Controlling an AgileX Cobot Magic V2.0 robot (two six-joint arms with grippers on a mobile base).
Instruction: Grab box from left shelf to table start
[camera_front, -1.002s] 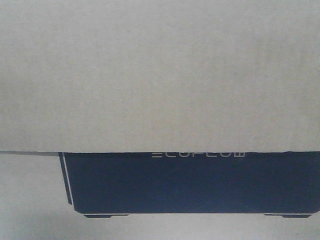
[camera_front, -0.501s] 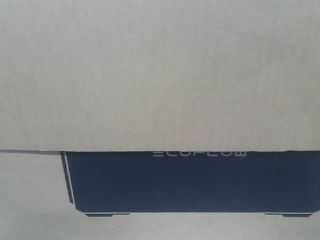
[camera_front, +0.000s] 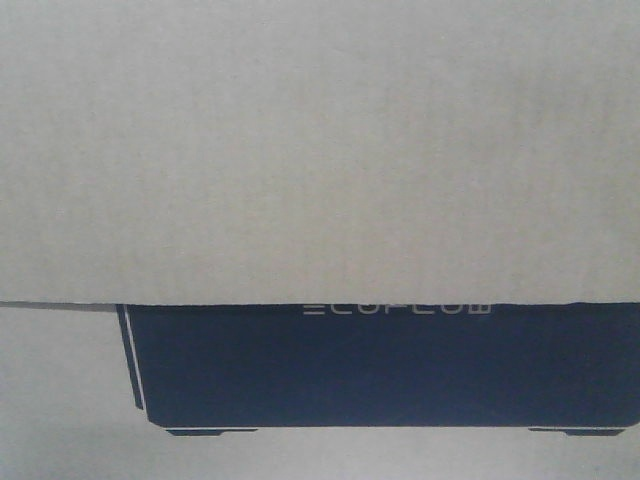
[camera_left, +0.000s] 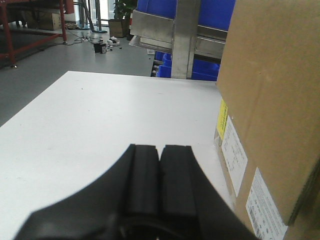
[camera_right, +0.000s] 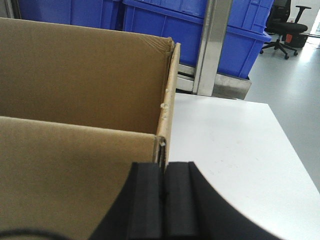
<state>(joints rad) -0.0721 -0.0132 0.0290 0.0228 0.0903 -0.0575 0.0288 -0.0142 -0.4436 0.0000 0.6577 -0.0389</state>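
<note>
The brown cardboard box (camera_front: 320, 150) fills the front view, its black panel with white ECOFLOW lettering (camera_front: 398, 309) low in the frame. It stands on the white table (camera_left: 100, 115). My left gripper (camera_left: 160, 147) is shut and empty. It hangs over the table just left of the box's labelled side (camera_left: 270, 100), with a gap between them. My right gripper (camera_right: 164, 164) is shut right at the box's right wall edge (camera_right: 167, 100), and the open brown flaps (camera_right: 75, 75) lie to its left. Whether it touches the cardboard is unclear.
The metal shelf (camera_left: 185, 35) with blue bins (camera_left: 210, 12) stands past the table's far edge, and its silver post (camera_right: 212, 45) also shows on the right side. Grey floor, a red frame (camera_left: 30, 30) and an office chair (camera_right: 287, 25) lie beyond. Bare table top (camera_right: 225, 140) flanks the box.
The box's black panel shifted a few pixels right and back again. Otherwise the front view is the same.
</note>
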